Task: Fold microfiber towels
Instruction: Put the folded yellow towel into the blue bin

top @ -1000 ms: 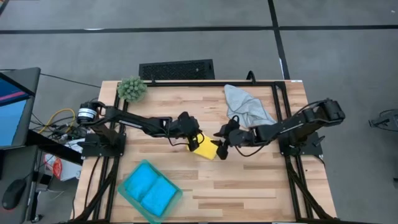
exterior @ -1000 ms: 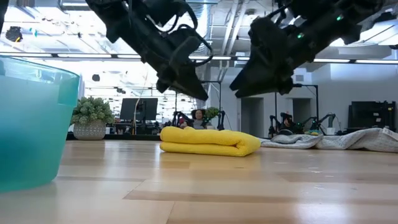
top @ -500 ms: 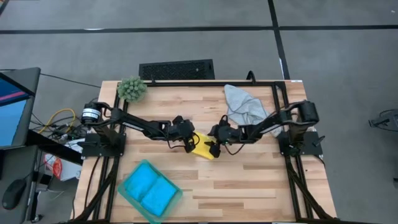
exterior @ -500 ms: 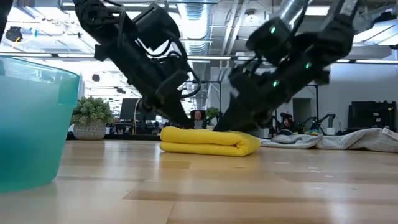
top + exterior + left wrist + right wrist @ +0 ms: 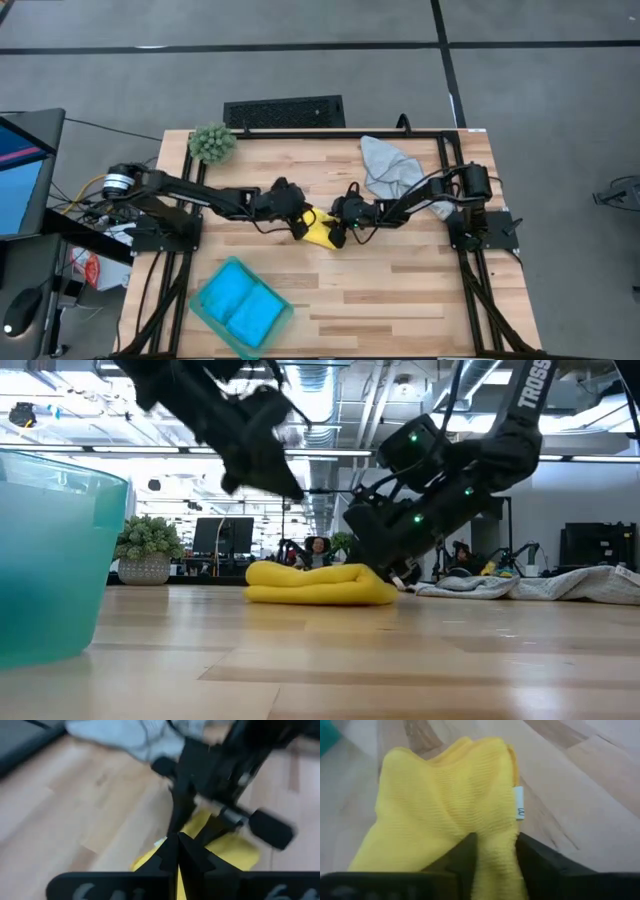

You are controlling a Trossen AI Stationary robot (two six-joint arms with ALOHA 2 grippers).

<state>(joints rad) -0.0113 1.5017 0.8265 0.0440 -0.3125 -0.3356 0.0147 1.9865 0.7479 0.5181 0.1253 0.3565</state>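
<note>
**Both claws at the one yellow towel, mid-table**

I count one yellow towel (image 5: 321, 229) folded into a thick bundle near the middle of the table (image 5: 400, 290). My right gripper (image 5: 340, 228) is down at its right edge, and in the right wrist view its two fingers (image 5: 535, 857) stand on either side of a ridge of yellow cloth, closing on it. A small white tag (image 5: 518, 802) sticks out along that towel's edge.

My left gripper (image 5: 297, 222) sits at the towel's left side, raised a little off the table in the low view. Its fingers (image 5: 172, 851) are clenched tight together with nothing between them.

One grey towel (image 5: 395, 170) lies crumpled at the far right part of the table, behind the right arm and apart from the yellow one. One teal bin (image 5: 240, 307) stands at the near left corner, with bright blue cloth (image 5: 238, 302) inside; I cannot tell how many pieces. One green potted plant rests at the far left corner.
</note>
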